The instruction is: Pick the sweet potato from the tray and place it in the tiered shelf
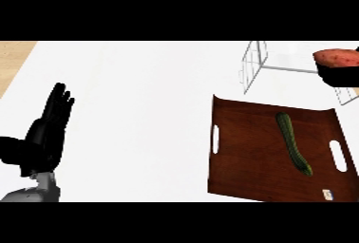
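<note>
The reddish sweet potato [338, 58] is up at the right edge, held in my right hand [340, 76], whose black fingers curl under it. It hangs over the white wire tiered shelf [254, 61] at the top right. Below lies the dark wooden tray [245, 147], where only a green cucumber [293, 142] lies. At the left edge my left hand [49, 128] rests open, fingers straight and pointing up.
The white counter [140, 104] spreads across the middle. A strip of pale wooden floor [14, 57] shows past its top left corner. The tray has slot handles on both short sides.
</note>
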Available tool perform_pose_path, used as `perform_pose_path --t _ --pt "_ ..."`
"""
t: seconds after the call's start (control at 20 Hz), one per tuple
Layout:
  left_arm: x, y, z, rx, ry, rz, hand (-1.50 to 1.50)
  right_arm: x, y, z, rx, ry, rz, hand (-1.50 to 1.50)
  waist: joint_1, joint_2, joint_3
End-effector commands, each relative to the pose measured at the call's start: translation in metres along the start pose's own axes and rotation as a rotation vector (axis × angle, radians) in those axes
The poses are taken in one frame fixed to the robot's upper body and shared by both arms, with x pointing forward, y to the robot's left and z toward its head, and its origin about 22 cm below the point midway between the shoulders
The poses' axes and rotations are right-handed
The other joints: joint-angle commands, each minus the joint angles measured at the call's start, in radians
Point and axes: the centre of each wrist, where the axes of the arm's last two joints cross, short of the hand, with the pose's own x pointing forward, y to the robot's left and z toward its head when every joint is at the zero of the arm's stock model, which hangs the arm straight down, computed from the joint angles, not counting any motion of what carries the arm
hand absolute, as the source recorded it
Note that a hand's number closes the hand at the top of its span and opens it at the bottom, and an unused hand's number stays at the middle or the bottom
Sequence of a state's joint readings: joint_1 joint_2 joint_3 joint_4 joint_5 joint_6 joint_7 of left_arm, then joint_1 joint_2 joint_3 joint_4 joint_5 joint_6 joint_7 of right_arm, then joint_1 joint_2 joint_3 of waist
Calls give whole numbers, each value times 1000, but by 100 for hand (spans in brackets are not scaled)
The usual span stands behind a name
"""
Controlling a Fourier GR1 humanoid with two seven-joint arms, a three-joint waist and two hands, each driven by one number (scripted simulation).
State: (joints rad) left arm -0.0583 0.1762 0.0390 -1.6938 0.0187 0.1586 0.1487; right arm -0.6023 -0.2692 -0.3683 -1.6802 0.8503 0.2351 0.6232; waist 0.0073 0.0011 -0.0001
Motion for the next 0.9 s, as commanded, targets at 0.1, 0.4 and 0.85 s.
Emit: perform_pose_path --t 0.1,0.4,0.85 --pt "15 -2 -5 -5 0 -2 0 -36 33 -34 -36 15 -37 150 2 2 1" --pt "10 11 -9 -10 -2 -7 0 -53 32 -80 -92 0 -67 150 11 4 1" --pt "8 0 14 -20 1 7 0 -41 58 -106 -84 -35 -30 150 17 3 0"
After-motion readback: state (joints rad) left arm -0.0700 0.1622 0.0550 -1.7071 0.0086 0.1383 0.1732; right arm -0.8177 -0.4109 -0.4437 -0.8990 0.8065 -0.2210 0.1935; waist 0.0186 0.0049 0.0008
